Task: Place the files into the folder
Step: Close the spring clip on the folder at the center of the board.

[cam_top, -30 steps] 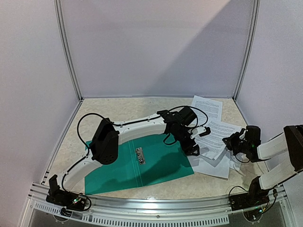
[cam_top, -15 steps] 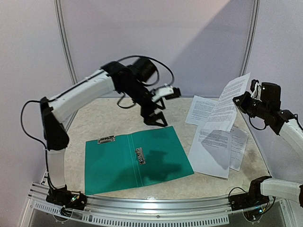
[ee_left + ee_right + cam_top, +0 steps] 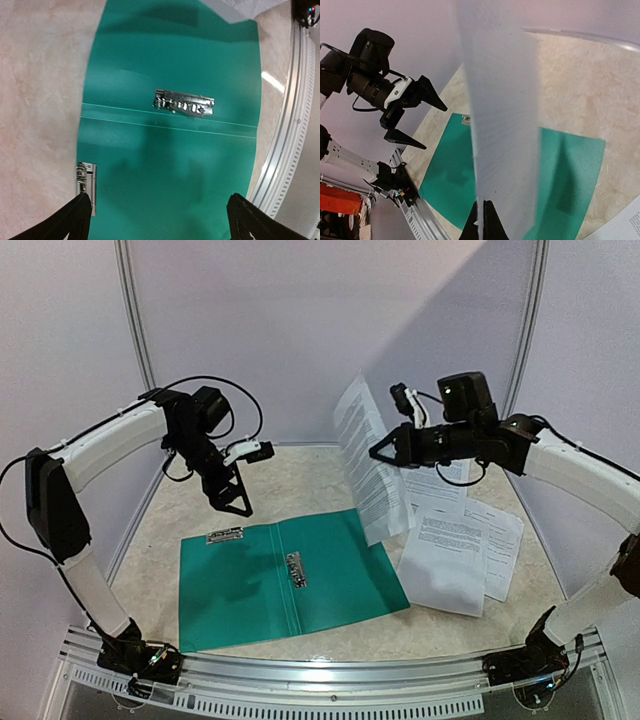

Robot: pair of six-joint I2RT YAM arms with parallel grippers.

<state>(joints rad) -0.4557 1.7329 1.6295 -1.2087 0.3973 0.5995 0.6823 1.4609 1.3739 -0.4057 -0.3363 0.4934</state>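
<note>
Teal folder [image 3: 290, 575] open and flat on the beige surface [image 3: 310, 485], inside face up. On the crease at the folder's middle, a metal clip [image 3: 296, 568]; at the folder's far-left edge, a second small metal bar [image 3: 225, 535]. Above the folder's far-left corner, left tool [image 3: 258, 480] in the air, jaws spread wide, nothing between them. Looks straight down in its own wrist view: folder [image 3: 170, 150] fills the frame, metal clip [image 3: 184, 102] ahead, metal bar [image 3: 86, 182] beside one black fingertip. Above the folder's far-right corner, right tool [image 3: 378, 452] raised, jaws pinched together on one printed sheet [image 3: 362, 465]. Grips it by its right edge. Hangs roughly upright, text side toward the top camera, lower edge down near the folder's far-right corner; contact with the folder not clear. In the right wrist view, printed sheet [image 3: 502, 125] a pale blurred band down the middle, right tool [image 3: 482, 222] at its foot, folder [image 3: 455, 175] and left tool [image 3: 435, 127] beyond. Remaining files [image 3: 455, 550] in a loose overlapping pile on the surface just right of the folder, one more page farther back, partly hidden by the right arm.
</note>
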